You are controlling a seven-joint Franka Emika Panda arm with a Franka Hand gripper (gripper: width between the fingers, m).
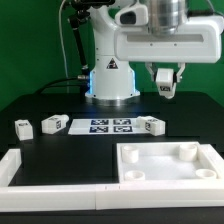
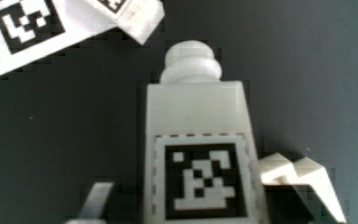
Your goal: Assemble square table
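- Grasp: the gripper (image 1: 167,84) hangs in the air at about 2 o'clock from the centre of the exterior view, clear of the black table (image 1: 60,100).
- Its fingers (image 2: 297,168) are clamped on the held leg (image 2: 197,120), one on each side of the square body. The jaws stand partly apart, with the leg filling the gap.
- The held leg is white, with a black-and-white tag on the face toward the wrist camera. Its rounded, stepped tip points away from the fingers.
- The square table top (image 1: 165,165) lies flat at about 4 o'clock, with its round corner sockets facing up. It sits lower in the picture than the gripper and well apart from it.
- The marker board (image 1: 105,126) lies at the centre, with the robot base (image 1: 110,75) behind it at 12 o'clock.
- A loose leg (image 1: 152,125) rests just beside the board's 3 o'clock end.
- At 9 o'clock lie a nearer-centre leg (image 1: 54,124) and an outer leg (image 1: 22,127), apart from each other.
- The border rail (image 1: 20,165) sits at 8 o'clock and runs along the near edge toward 6 o'clock.
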